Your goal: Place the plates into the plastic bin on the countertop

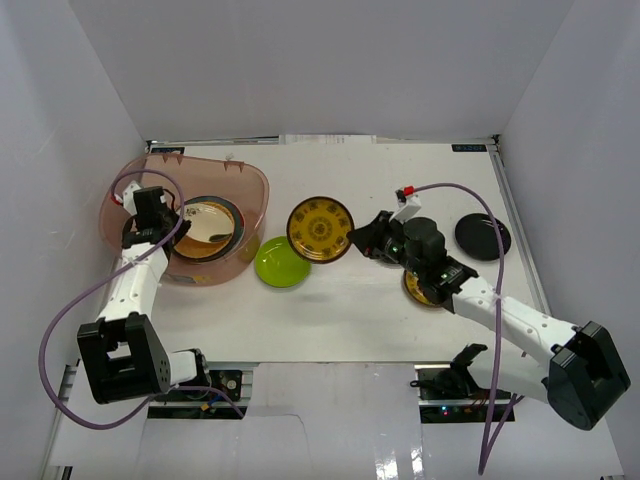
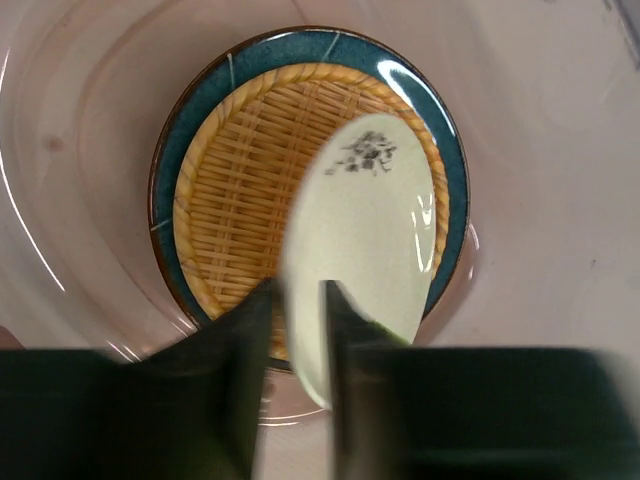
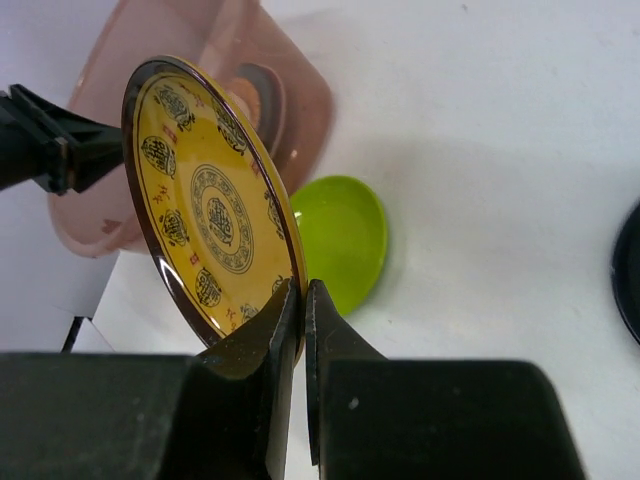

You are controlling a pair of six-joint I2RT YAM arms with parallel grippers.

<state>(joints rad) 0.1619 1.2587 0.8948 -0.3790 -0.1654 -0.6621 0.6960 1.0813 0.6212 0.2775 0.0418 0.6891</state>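
Note:
The plastic bin [image 1: 240,180] stands at the far left of the countertop [image 1: 400,320]. My left gripper [image 1: 152,215] reaches into it, opening around the rim of a tilted cream plate [image 2: 365,230]. The left gripper [image 2: 298,300] is letting go of the cream plate just above a woven tan plate [image 2: 235,215], which lies on a teal plate [image 2: 300,45]. My right gripper [image 1: 362,238] is shut on a gold patterned plate [image 1: 320,228] and holds it roughly flat above the table. In the right wrist view the gripper [image 3: 302,295] pinches the gold plate's [image 3: 205,195] lower rim.
A lime green plate [image 1: 281,262] lies right of the bin, also in the right wrist view [image 3: 345,235]. A black plate [image 1: 482,237] lies at the right. Another gold plate [image 1: 416,290] lies partly under my right arm. White walls surround the table.

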